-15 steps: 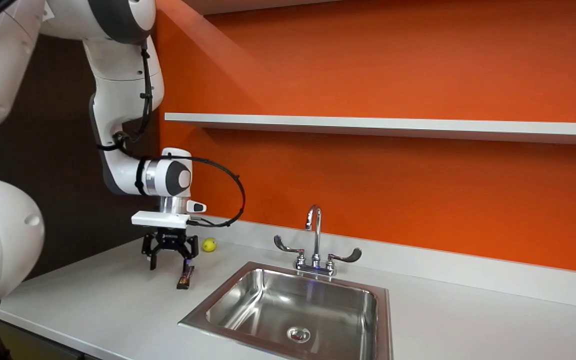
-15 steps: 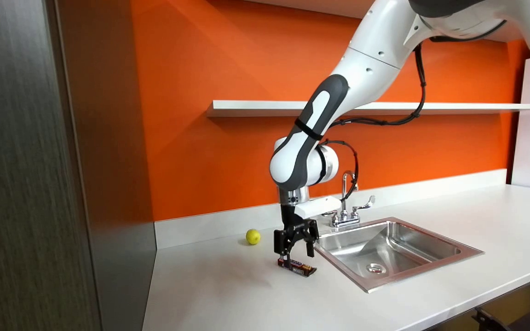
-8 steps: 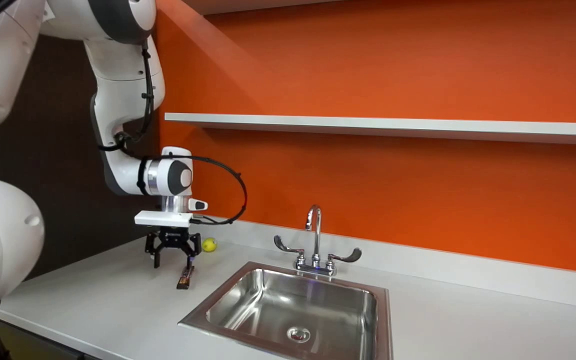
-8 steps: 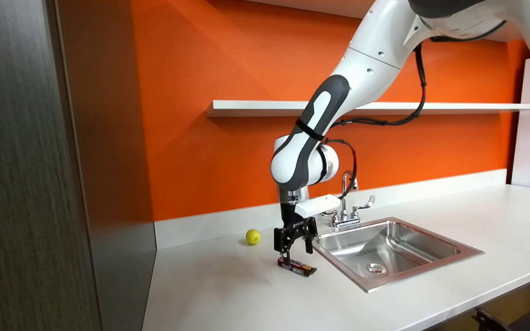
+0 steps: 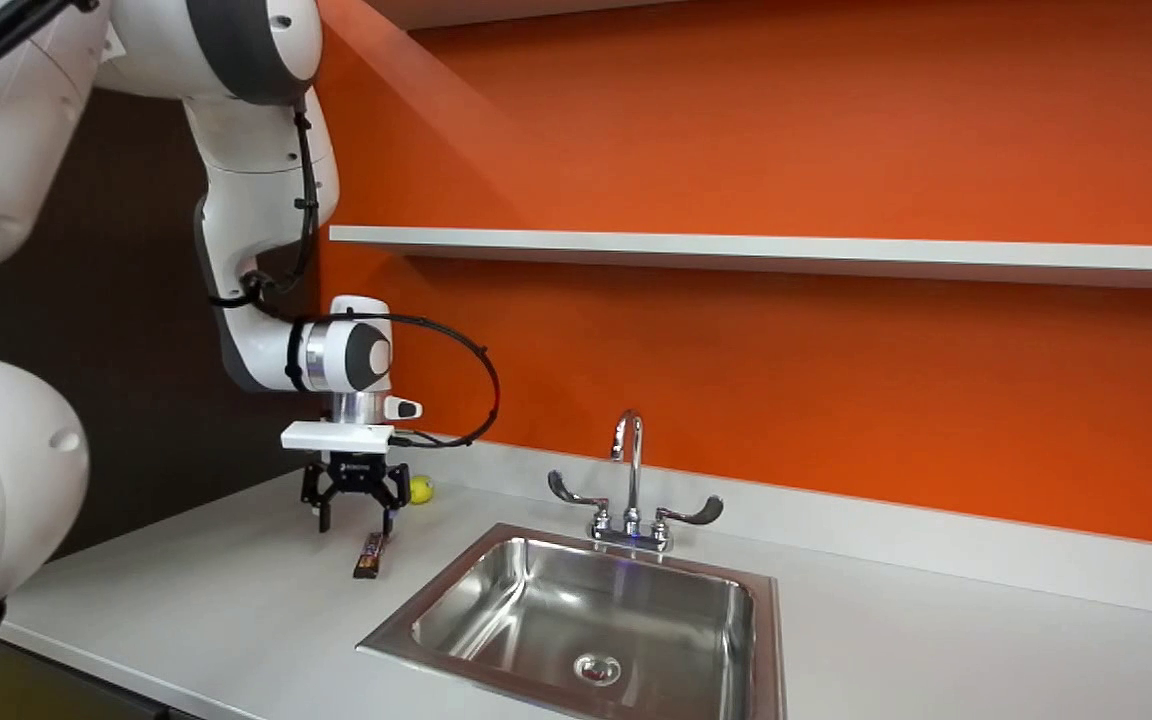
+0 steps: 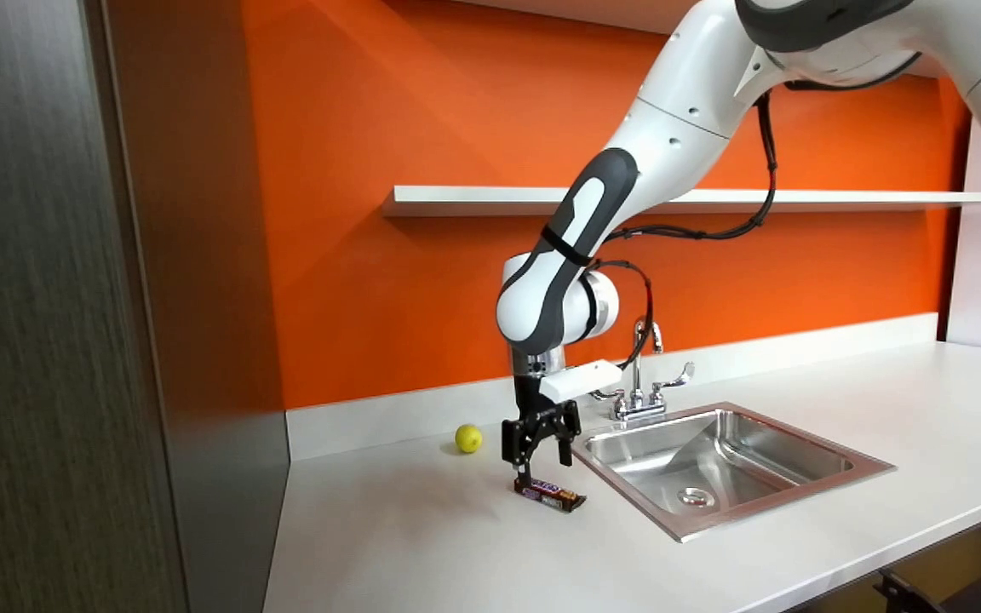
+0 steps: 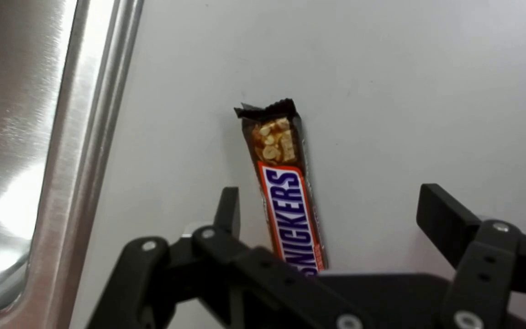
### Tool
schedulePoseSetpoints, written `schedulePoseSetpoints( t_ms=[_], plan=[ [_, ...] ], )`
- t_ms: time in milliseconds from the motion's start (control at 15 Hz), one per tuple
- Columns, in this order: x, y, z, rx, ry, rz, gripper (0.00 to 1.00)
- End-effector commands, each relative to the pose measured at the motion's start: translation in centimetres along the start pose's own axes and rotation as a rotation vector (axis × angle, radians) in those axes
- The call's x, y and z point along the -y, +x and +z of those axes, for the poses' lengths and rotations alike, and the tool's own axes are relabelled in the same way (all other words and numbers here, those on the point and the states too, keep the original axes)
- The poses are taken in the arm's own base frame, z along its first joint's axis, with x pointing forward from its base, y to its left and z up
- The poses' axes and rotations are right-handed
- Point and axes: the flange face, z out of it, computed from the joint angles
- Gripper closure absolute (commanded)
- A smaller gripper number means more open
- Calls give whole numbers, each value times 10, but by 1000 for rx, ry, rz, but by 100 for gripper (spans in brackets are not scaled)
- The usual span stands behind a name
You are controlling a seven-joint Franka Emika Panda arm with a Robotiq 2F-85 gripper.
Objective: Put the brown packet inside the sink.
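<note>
The brown packet (image 7: 288, 205) is a dark brown wrapped bar with a red, white and blue label. It lies flat on the counter left of the sink in an exterior view (image 5: 370, 557) and also shows in an exterior view (image 6: 552, 495). My gripper (image 7: 329, 201) is open and empty, above the packet. In the wrist view the packet lies between the fingers, nearer the left one; its lower end is hidden behind the gripper. The gripper shows in both exterior views (image 5: 356, 522) (image 6: 545, 468). The steel sink (image 5: 576, 610) has nothing visible inside apart from its drain.
A yellow-green ball (image 6: 468, 438) sits near the backsplash behind the gripper. A chrome faucet (image 5: 632, 500) with two handles stands at the sink's back edge. A white shelf (image 5: 736, 250) runs along the orange wall above. A dark panel (image 6: 201, 340) bounds the counter's end.
My gripper has shifted slightly towards the sink in an exterior view. It stays open. The packet has not moved.
</note>
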Motion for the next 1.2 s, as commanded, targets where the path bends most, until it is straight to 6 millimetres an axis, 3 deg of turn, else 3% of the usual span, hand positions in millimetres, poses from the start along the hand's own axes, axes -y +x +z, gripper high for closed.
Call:
schedulePoseSetpoints(
  t_ms=[0, 533, 1133],
  plan=[
    [-9, 17, 9, 5, -10, -12, 0],
    [-30, 34, 28, 20, -13, 10, 0],
    [-38, 28, 36, 56, -19, -30, 0]
  ],
)
